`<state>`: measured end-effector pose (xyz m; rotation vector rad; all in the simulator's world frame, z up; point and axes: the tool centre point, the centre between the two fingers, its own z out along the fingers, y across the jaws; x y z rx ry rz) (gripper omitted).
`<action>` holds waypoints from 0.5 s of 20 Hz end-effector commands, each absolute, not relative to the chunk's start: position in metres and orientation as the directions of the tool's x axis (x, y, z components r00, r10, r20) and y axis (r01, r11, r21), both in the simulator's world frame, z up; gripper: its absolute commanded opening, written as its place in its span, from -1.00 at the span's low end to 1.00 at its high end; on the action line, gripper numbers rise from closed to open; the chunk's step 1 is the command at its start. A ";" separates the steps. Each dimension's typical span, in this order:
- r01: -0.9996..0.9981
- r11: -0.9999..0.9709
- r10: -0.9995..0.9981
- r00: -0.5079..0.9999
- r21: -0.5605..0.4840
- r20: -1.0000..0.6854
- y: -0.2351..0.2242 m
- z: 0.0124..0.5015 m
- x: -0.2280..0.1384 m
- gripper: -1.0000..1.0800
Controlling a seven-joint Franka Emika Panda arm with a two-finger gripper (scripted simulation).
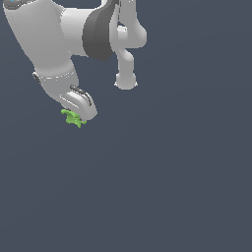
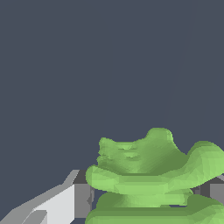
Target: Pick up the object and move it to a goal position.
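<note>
The object (image 1: 73,118) is a small bright green lumpy shape with stubby protrusions, at the upper left of the exterior view. My white gripper (image 1: 79,114) sits right over it, and the hand hides part of it. In the wrist view the object (image 2: 148,164) is large and close. It fills the gap between the two grey fingers (image 2: 83,199), which touch it on both sides. The gripper (image 2: 148,197) is shut on the object. I cannot tell whether the object rests on the surface or is lifted off it.
The white and dark grey arm (image 1: 74,29) fills the upper left of the exterior view. A plain dark grey-blue surface (image 1: 172,187) lies all around. No other objects or goal marker show.
</note>
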<state>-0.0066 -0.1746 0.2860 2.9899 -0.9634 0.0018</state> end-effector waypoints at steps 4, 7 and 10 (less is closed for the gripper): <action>-0.583 -0.812 -0.583 0.812 0.001 0.000 -0.191 0.341 -0.002 -1.00; -0.583 -0.812 -0.583 0.812 0.001 0.000 -0.199 0.368 0.001 -1.00; -0.583 -0.813 -0.583 0.813 0.001 0.000 -0.206 0.391 0.003 -1.00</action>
